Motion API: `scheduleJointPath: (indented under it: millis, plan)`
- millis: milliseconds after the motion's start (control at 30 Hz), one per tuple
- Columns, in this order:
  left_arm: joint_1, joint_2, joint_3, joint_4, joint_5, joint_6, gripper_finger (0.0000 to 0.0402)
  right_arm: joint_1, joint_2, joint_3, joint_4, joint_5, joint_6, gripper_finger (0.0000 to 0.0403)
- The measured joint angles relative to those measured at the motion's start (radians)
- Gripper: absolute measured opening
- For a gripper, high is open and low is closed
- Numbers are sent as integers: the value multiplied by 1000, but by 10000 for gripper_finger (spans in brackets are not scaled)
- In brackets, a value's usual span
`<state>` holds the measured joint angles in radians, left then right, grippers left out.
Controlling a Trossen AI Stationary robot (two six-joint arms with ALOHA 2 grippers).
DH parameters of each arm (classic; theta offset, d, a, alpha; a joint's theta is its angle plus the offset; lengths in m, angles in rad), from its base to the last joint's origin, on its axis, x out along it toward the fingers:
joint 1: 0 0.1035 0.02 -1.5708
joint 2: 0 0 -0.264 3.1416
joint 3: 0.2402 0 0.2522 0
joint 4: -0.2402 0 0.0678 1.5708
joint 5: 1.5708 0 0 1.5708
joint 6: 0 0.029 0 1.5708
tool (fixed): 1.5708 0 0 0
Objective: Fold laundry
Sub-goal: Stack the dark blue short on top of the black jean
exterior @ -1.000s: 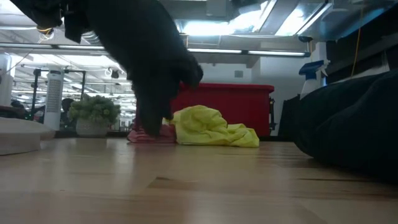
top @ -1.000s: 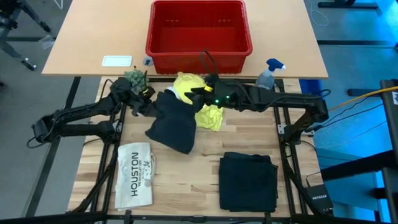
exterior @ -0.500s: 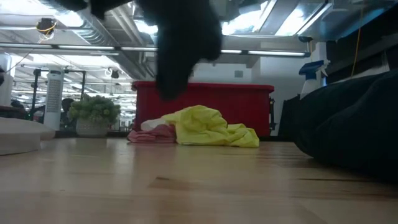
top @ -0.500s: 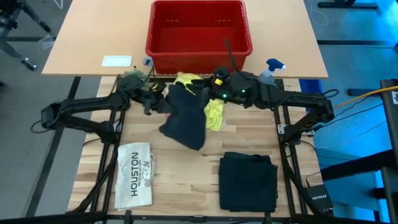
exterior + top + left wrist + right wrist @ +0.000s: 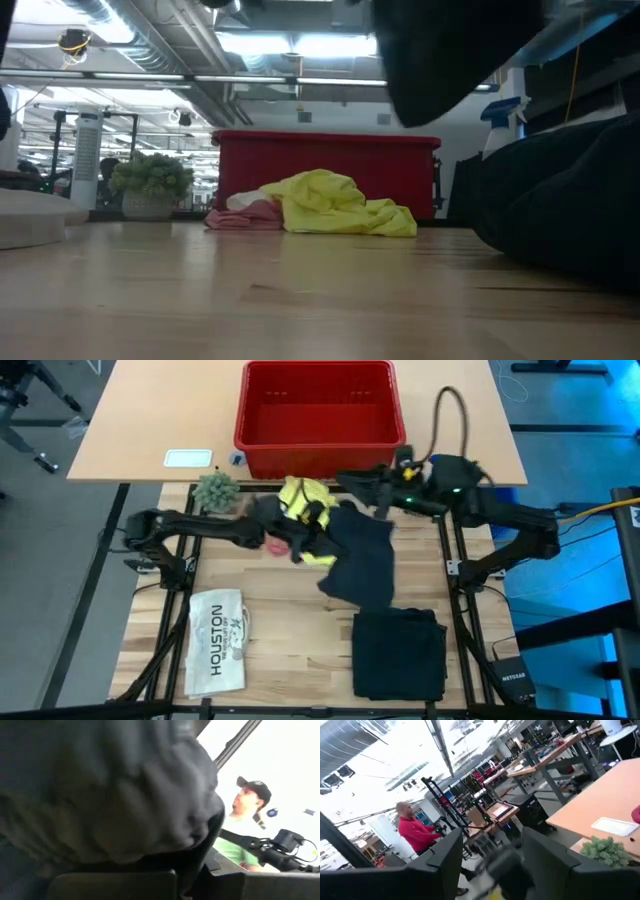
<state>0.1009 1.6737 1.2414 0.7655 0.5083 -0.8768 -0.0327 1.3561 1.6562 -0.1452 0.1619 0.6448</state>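
The dark trousers (image 5: 357,558) hang in the air from my left gripper; in the low view only their lower end (image 5: 450,50) shows, well above the wood. My left gripper (image 5: 303,546) is shut on their left part, and dark cloth (image 5: 100,795) fills its wrist view. My right gripper (image 5: 372,503) is at their far right part, part open and empty. The yellow T-shirt (image 5: 300,496) lies crumpled in front of the basket, with the pink cloth (image 5: 243,214) beside it. I see a small white cloth by the pink one. My left gripper holds the trousers by a bunched part at their upper left (image 5: 312,550), coming level from the table's left. The cloth hides the fingers in the wrist view. The trousers hang clear of the table. My right gripper has no cloth between its two fingers (image 5: 445,862), at the trousers' upper far right (image 5: 378,518), coming from the table's right. The garment hangs below it, slack.
A folded dark garment (image 5: 400,652) lies at the near right of the table. The flat white HOUSTON item (image 5: 216,640) lies near left. The red basket (image 5: 320,405), a small plant (image 5: 213,488) and a white tray (image 5: 188,458) stand at the far side. People show in the room behind.
My left gripper has carried the trousers toward the table's right and upward. The left arm has stretched out over the yellow T-shirt, and the right arm has drawn back toward its base. The trousers' lower end has risen off the table and now hangs clear.
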Motion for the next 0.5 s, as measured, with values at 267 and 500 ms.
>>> scheduleJointPath:
  millis: [267, 500]
  plan:
    - [-153, 195, 189, 123, -190, 74, 1, 0, -69, 0, -18, 32, -25, 195]
    - [-207, 343, 369, 149, -216, 110, 1, 0, -72, 0, -23, 31, -17, 195]
